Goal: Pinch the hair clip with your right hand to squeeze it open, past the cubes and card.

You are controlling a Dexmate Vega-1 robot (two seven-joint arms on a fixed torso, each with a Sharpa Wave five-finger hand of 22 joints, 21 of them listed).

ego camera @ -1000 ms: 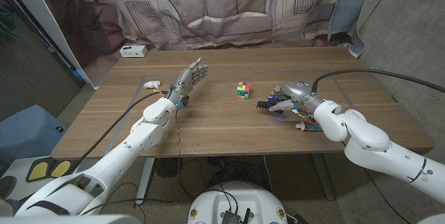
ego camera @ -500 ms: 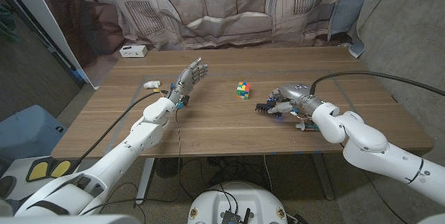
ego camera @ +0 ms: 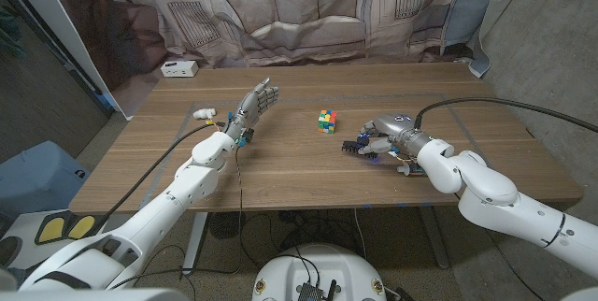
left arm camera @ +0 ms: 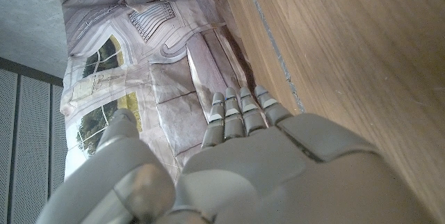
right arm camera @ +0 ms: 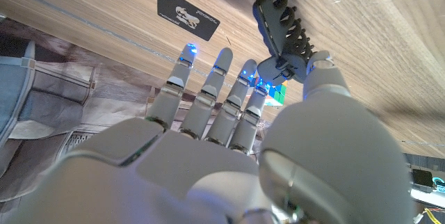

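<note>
Right hand (ego camera: 381,136) pinches hair clip (right arm camera: 281,26) beside colour cube (ego camera: 326,121).

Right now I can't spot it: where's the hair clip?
Head view: hair clip right of centre, at the right robot hand, below-right of the colour cube.

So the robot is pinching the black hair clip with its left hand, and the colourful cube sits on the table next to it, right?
Not quite. It is the right hand that pinches the black hair clip, as the right wrist view shows. The left hand holds nothing, fingers apart. The colourful cube does sit on the table next to the clip.
</note>
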